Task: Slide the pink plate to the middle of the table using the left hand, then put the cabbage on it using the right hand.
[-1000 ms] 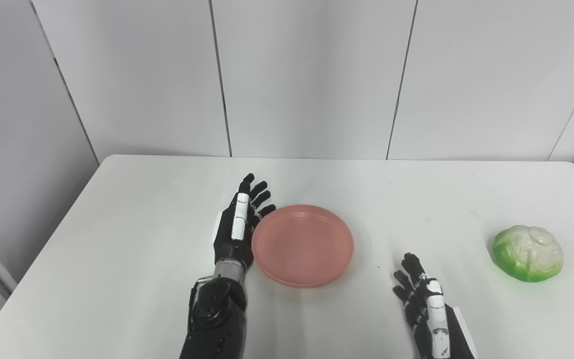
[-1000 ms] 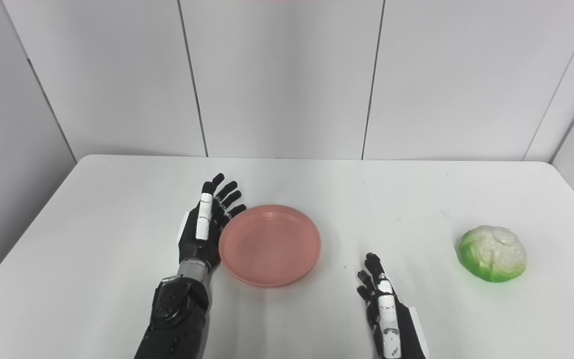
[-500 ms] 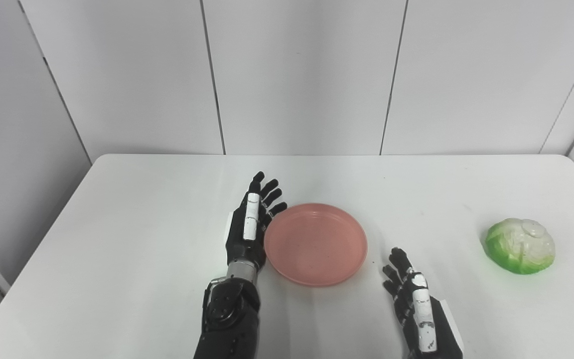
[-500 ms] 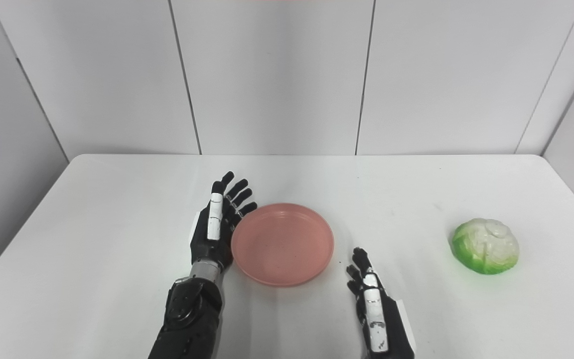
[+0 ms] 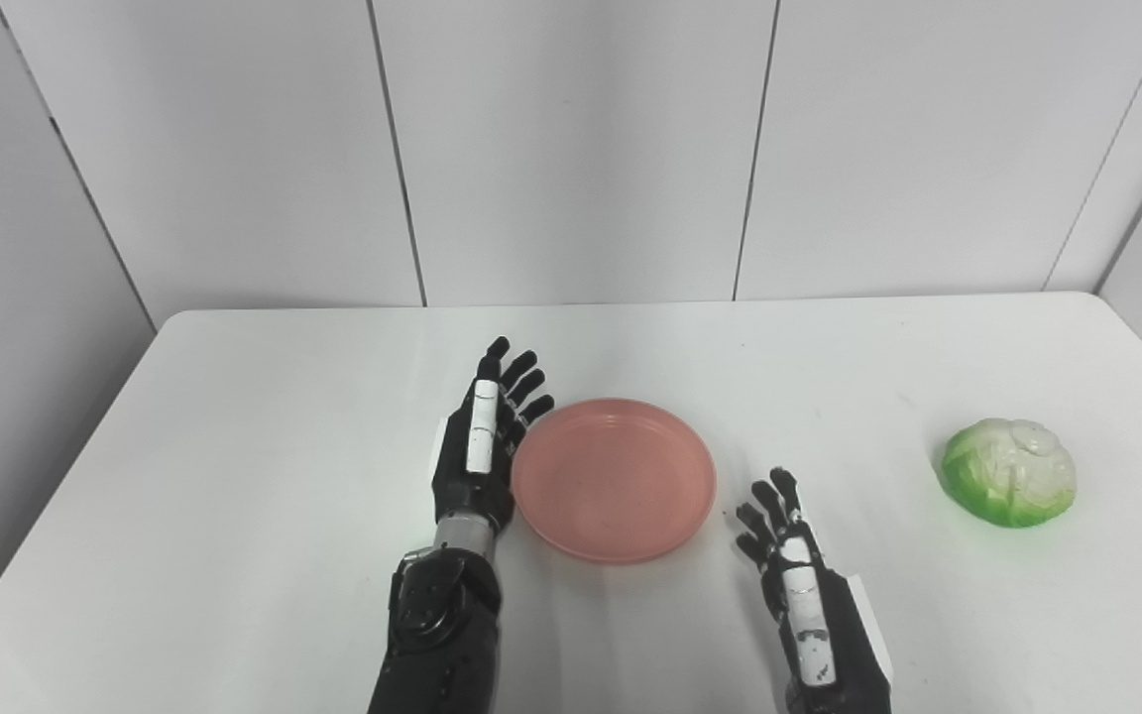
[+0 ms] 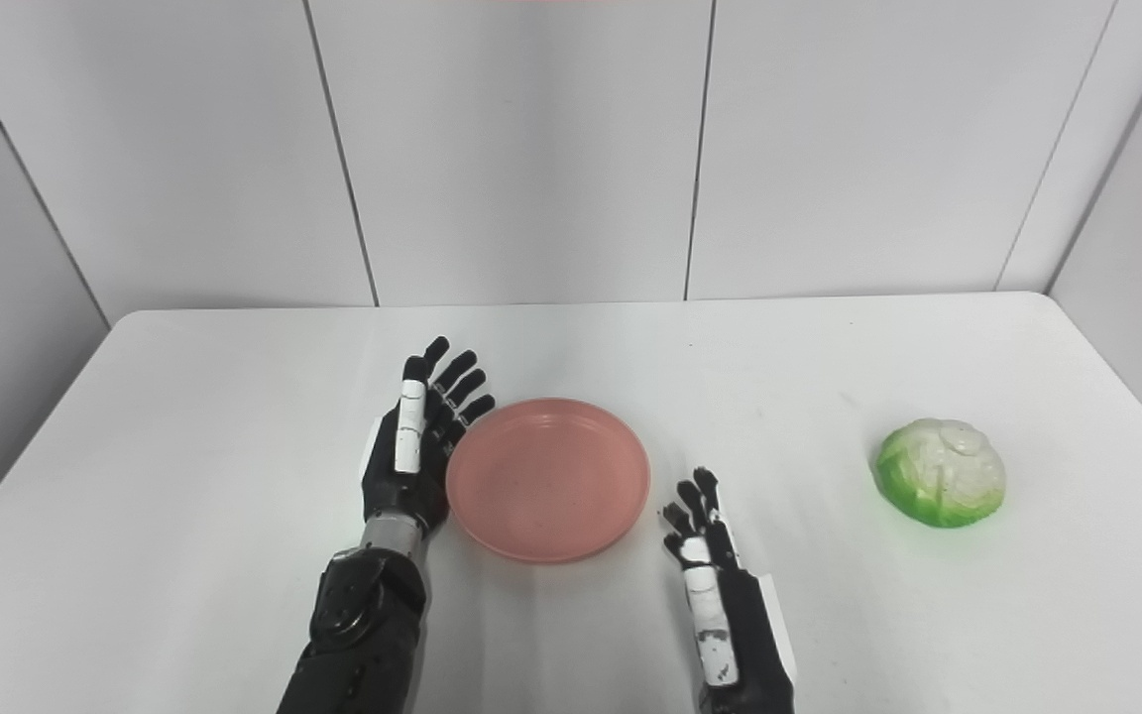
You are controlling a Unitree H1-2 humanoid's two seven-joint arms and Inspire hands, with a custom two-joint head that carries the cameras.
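Note:
A round pink plate (image 5: 615, 479) lies flat near the middle of the white table (image 5: 234, 476). My left hand (image 5: 480, 446) stands on edge against the plate's left rim, open, fingers stretched away from me. My right hand (image 5: 789, 565) rests low near the front edge, just right of the plate, open with nothing in it. The green and white cabbage (image 5: 1009, 471) sits alone at the right side of the table, well clear of both hands.
Grey wall panels close off the table's far edge. The table's right edge runs well to the right of the cabbage (image 6: 941, 471).
The camera has swung, shifting the whole picture. The right hand has moved forward and closer to the plate's right rim. The left hand stays against the plate's left rim.

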